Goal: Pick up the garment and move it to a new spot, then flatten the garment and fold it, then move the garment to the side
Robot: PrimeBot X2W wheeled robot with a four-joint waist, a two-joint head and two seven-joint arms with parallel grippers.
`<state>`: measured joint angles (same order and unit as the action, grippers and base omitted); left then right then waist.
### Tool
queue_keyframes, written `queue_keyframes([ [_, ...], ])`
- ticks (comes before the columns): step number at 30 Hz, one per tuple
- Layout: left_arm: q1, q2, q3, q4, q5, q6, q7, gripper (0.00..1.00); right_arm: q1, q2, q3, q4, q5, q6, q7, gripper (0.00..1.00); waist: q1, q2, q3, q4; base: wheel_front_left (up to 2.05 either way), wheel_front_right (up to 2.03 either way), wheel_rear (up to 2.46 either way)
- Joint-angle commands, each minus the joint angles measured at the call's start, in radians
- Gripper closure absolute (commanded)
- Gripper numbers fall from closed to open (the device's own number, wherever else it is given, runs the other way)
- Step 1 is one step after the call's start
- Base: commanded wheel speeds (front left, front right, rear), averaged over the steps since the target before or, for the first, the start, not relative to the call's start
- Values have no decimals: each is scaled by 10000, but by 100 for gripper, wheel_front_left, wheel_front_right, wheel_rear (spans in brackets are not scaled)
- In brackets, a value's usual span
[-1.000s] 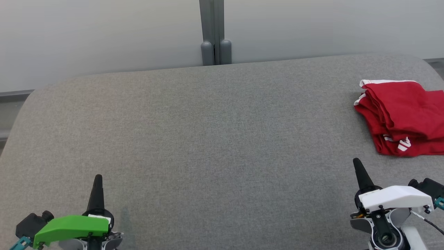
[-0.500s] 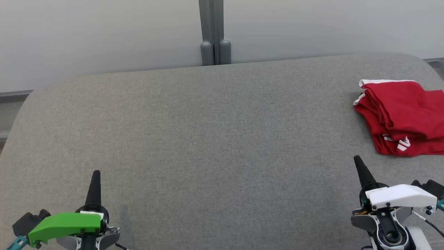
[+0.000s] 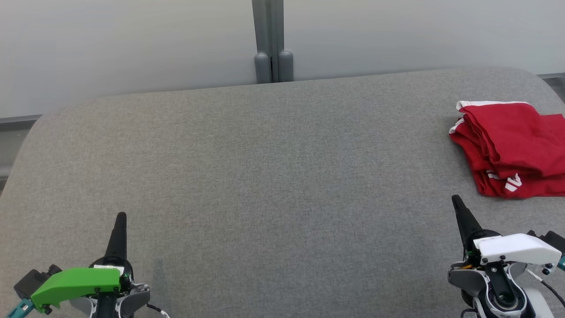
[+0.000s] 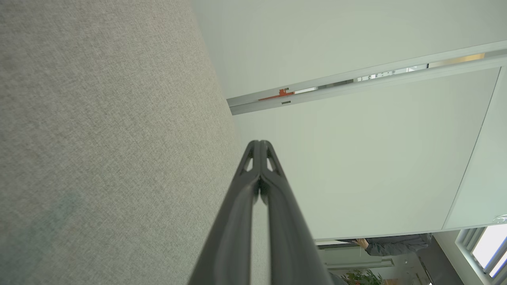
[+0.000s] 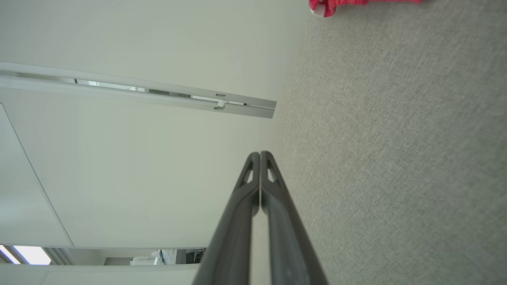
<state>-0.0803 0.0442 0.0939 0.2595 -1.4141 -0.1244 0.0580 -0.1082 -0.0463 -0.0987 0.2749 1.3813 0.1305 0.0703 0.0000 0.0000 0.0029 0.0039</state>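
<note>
Garment [image 3: 512, 148] lies folded on grey fabric surface [image 3: 265, 176]; left claw [image 3: 120, 219] and right claw [image 3: 457, 204] both pressed together.

An office-like lab, this. Pale partition panels [image 3: 132, 44] meet at a grey post [image 3: 270, 39], and a potted plant [image 4: 362, 278] sits beyond.

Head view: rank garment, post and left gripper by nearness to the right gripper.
1. Garment, just beyond the right gripper, far right.
2. Left gripper, near left, and post, behind the table: too close to call.
</note>
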Motion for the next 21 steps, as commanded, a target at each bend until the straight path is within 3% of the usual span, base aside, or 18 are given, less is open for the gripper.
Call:
queue_keyframes([
  [1,-202,80,51,-84,-203,-77,62,100,-36,-52,-33,-97,239,5,63,100,0,0,0,-1,0,0,0],
  [21,-321,90,181,-138,-1516,-86,457,100,-10,-57,-137,-269,1778,4,354,100,0,0,1,-28,0,0,0],
])
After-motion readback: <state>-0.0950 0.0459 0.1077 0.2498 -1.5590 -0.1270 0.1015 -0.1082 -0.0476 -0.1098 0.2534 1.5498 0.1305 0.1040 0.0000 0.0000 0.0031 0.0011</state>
